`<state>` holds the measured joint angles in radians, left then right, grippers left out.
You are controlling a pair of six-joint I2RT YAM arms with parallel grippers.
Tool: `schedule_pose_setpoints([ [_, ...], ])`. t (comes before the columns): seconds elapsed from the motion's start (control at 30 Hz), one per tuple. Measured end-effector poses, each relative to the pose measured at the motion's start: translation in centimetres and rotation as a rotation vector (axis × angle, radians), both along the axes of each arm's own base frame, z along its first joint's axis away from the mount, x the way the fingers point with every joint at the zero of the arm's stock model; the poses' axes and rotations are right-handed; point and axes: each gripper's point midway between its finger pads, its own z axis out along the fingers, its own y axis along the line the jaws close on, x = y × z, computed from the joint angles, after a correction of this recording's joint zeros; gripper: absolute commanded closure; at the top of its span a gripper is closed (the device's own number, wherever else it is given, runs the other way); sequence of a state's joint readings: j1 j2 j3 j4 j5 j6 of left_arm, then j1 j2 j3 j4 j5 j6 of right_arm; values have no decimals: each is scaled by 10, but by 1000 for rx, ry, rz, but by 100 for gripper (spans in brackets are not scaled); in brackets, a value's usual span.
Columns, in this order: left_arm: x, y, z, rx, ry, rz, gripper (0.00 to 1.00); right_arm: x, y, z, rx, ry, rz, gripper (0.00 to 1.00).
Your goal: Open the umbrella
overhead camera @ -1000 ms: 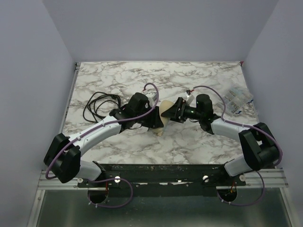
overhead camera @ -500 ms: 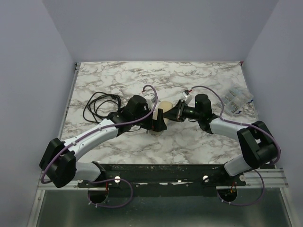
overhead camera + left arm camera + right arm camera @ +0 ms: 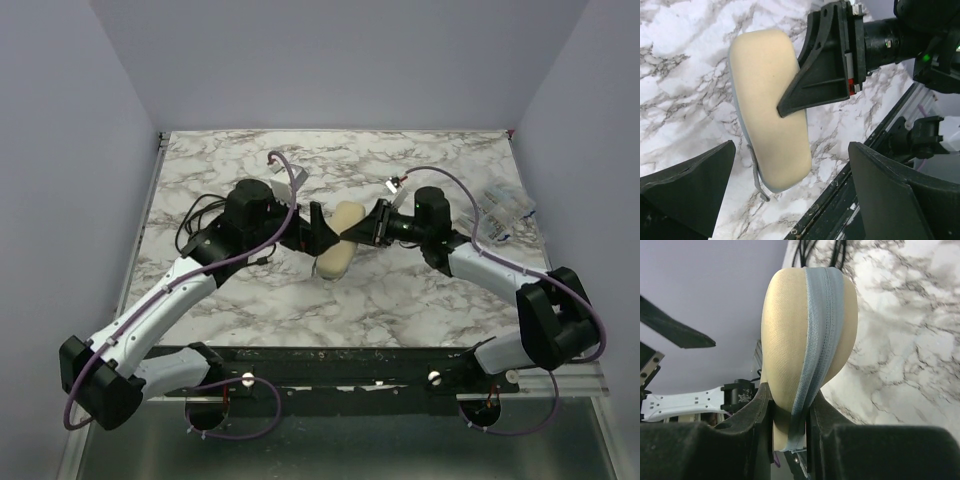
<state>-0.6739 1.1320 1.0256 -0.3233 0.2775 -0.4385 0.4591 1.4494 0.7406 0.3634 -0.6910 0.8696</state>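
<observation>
Right gripper (image 3: pixel 789 401) is clamped on the pale oval case (image 3: pixel 790 330), fingers pinching its middle with the grey zipper seam (image 3: pixel 817 315) running right between them. From the left wrist camera, one black finger presses flat on the case's broad beige face. The case is all that shows; the umbrella cannot be seen in any view.

Left gripper (image 3: pixel 791 148) is spread as wide as it goes, holding nothing. Its two fingers sit either side of the case's near end, clear of it with a gap on both sides. The two grippers face each other across the middle of the marble table (image 3: pixel 400 300), with the case slanted between them. Its middle is in the right gripper and its near end dips toward the left one. Whether that near end touches the marble, I cannot tell. A small zipper pull (image 3: pixel 758 181) sticks out at the low end.

A coil of black cable (image 3: pixel 205 215) lies behind the left arm, well apart from the case. A clear plastic packet (image 3: pixel 503 210) sits at the table's right edge.
</observation>
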Motion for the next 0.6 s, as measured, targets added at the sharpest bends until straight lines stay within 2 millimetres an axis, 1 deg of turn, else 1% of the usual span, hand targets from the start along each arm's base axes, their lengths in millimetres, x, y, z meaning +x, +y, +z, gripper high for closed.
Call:
schedule_pose_setpoints([
  [0.1, 5, 14, 22, -72, -1, 6, 2, 2, 2, 22, 27, -49, 6, 99],
  [0.17, 13, 24, 36, -117, 6, 15, 1, 4, 4, 39, 49, -87, 13, 99],
  [0.27, 19, 33, 58, -166, 11, 0, 2, 6, 6, 68, 82, -151, 22, 99],
  [0.33, 18, 30, 75, -191, -1, -39, 2, 7, 7, 88, 104, -194, 26, 99],
  [0.43, 12, 21, 103, -238, -43, -136, 1, 8, 8, 115, 139, -254, 28, 99],
  [0.53, 5, 14, 114, -283, -70, -222, 2, 6, 8, 134, 180, -298, 32, 100],
  [0.6, 0, 9, 113, -309, -78, -271, 2, 3, 8, 143, 206, -312, 38, 99],
])
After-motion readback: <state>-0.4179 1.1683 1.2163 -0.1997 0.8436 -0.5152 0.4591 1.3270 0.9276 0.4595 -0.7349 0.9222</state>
